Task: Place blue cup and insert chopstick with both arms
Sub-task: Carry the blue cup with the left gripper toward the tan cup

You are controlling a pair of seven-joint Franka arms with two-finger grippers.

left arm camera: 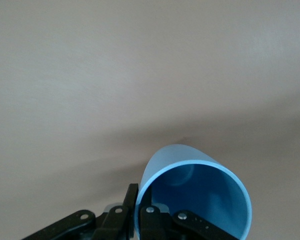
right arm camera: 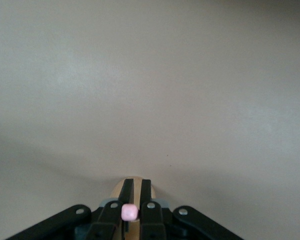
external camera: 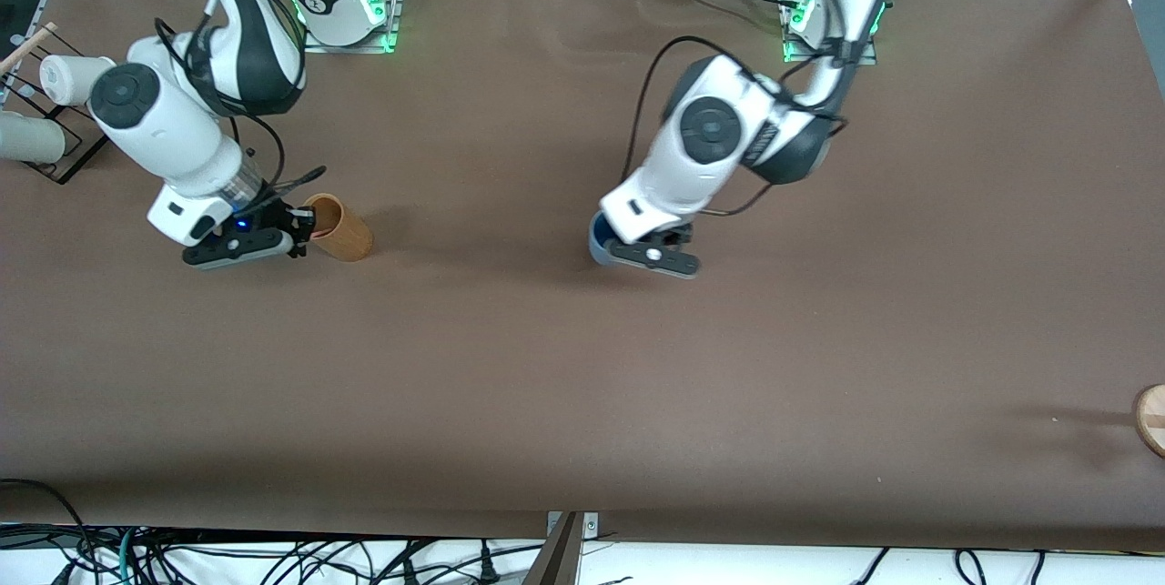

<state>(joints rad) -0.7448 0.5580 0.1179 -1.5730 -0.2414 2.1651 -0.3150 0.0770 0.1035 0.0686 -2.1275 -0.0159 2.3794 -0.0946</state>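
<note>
Left gripper [external camera: 657, 250], frame centre, pinches the matte blue-grey round cup's [left arm camera: 197, 197] rim. Right gripper [right arm camera: 132, 212], middle-left of the frame, grips the thin pale pink chopstick [right arm camera: 129, 212] over the tan wooden cylinder cup [external camera: 339, 227].

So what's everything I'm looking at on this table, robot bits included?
blue cup: one, blue, held above the middle of the table, one finger inside its rim, one outside.
chopstick: one, pale pink, pinched over the tan cup.
tan wooden cup: one, tan, toward the right arm's end.
white cups: two, on a black rack at that table edge.
wooden disc: one, pale wood, at the left arm's end, nearer the front camera.
table: one, brown.
left gripper: black fingers, shut on the cup's wall.
right gripper: black fingers, shut on the chopstick.
</note>
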